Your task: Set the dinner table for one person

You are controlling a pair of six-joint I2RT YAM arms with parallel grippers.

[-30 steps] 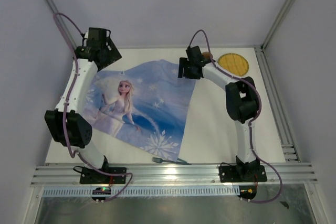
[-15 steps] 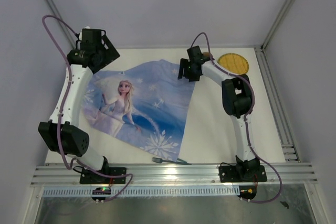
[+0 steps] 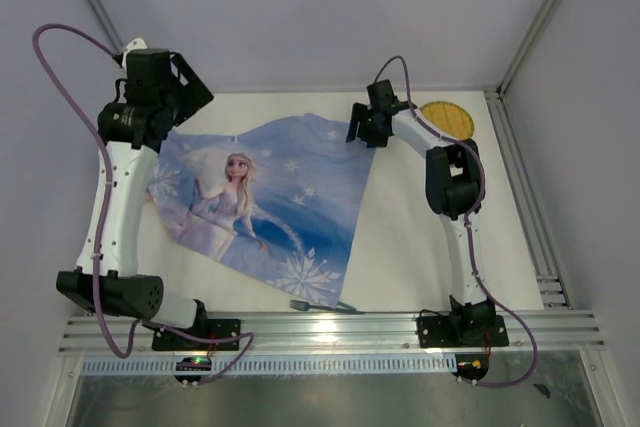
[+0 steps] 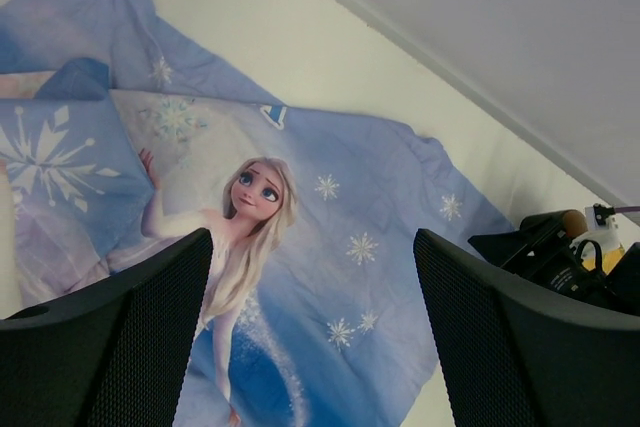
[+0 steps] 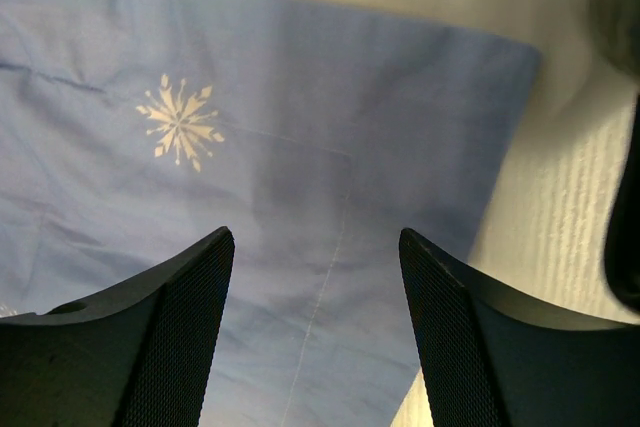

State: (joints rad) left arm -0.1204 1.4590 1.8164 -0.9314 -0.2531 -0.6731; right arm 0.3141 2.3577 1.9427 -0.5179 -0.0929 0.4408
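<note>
The dinner table (image 3: pixel 420 237) is a white top with a blue printed cloth (image 3: pixel 290 197) spread across its left and middle. My left gripper (image 3: pixel 172 97) hangs high above the cloth's far left corner. In the left wrist view this gripper (image 4: pixel 312 247) is open and empty, with the cloth (image 4: pixel 350 207) far below. My right gripper (image 3: pixel 360 130) hovers low over the cloth's far right corner. Its own view shows it (image 5: pixel 315 237) open, with only blue fabric (image 5: pixel 300 97) between the fingers. A fork (image 3: pixel 322 305) lies at the near edge, partly on the cloth.
A round yellow woven mat (image 3: pixel 447 120) lies at the far right corner, just behind the right wrist. Silver rails (image 3: pixel 530 207) run along the right and near edges. White walls close in the back and sides. Bare tabletop (image 5: pixel 560 207) shows right of the cloth.
My left arm has risen and swung back toward the far left, lifting its gripper well above the cloth. The right gripper has shifted slightly toward the far right.
</note>
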